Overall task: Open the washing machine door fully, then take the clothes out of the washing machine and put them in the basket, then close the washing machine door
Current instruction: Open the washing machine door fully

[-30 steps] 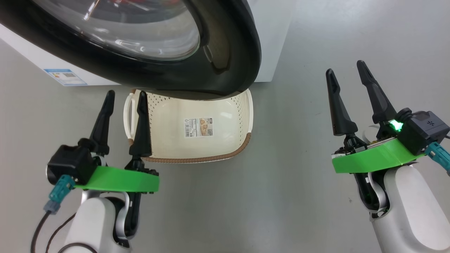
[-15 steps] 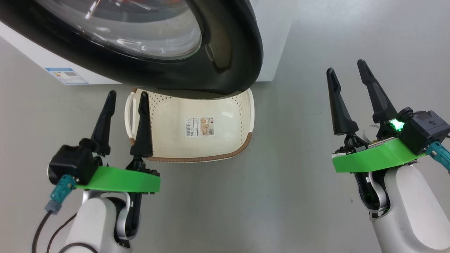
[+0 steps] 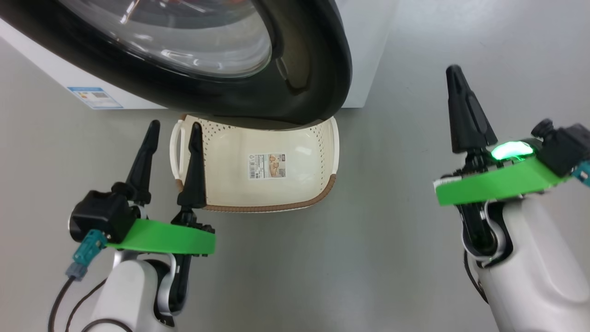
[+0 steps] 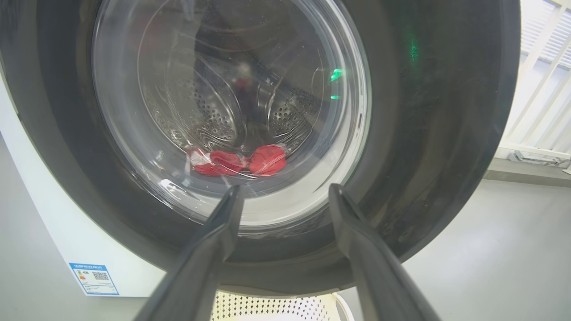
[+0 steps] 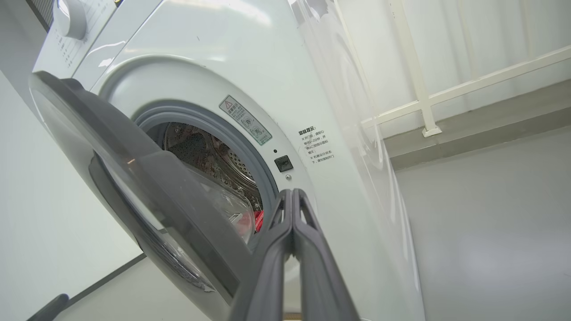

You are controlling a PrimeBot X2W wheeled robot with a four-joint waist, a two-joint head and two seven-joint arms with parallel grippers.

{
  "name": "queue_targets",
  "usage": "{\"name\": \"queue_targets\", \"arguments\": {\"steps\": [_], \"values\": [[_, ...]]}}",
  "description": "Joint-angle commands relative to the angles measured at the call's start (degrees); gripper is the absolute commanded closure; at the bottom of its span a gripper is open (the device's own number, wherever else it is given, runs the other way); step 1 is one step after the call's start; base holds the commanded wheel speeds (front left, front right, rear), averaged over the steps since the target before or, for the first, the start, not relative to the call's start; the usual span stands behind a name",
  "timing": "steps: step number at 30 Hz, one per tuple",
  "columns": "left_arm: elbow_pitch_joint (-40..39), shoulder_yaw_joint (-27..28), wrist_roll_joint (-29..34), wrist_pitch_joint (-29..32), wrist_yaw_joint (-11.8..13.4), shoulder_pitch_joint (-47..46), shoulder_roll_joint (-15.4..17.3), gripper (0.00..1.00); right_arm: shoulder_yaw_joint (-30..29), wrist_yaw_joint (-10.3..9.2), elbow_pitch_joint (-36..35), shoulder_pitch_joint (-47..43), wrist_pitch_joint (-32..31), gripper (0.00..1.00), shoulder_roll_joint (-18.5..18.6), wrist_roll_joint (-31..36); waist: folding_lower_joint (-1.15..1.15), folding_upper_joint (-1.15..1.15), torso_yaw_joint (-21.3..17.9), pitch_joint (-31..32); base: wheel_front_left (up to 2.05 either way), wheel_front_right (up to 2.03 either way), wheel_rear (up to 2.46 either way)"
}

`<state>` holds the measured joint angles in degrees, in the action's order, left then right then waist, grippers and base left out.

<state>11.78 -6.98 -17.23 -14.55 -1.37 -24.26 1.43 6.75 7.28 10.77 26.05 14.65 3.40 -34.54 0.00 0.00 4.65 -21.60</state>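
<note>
Head view: left claw [image 3: 176, 123] spread wide, right claw [image 3: 456, 73] pressed together, both empty above the floor [image 3: 368, 240].
Left claw's inner finger crossing the left edge of the basket [image 3: 276, 208]; basket tucked under the partly open washing machine door [image 3: 329, 60]; red clothes [image 4: 236, 161] low inside the washing machine [image 5: 250, 53], seen through the door glass; right claw well apart to the right.

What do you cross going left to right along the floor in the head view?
left gripper, open → basket, partly under the washing machine door → right gripper, shut
</note>
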Motion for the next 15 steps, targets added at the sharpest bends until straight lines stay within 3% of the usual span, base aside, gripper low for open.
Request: {"name": "queue_targets", "arguments": {"steps": [1,9,15], "values": [[-1.22,1.48,-0.35,-0.45,0.34,0.40,1.45,0.00,2.49,0.21,0.34,2.39,0.35,1.00,-0.52,-4.72,0.00,0.00,0.33,0.08,0.00,0.00,0.00],[-1.48,0.64,-0.52,-0.45,0.47,0.33,1.45,0.00,4.67,0.21,5.21,11.31,-4.95,1.00,-0.52,-24.97,0.00,0.00,1.69,-0.13,0.00,0.00,0.00],[-1.91,-0.06,-0.52,-0.45,0.65,0.20,1.44,0.00,3.58,0.21,9.02,17.57,-13.57,1.00,-0.52,-41.26,0.00,0.00,2.75,-0.75,0.00,0.00,0.00]]}}
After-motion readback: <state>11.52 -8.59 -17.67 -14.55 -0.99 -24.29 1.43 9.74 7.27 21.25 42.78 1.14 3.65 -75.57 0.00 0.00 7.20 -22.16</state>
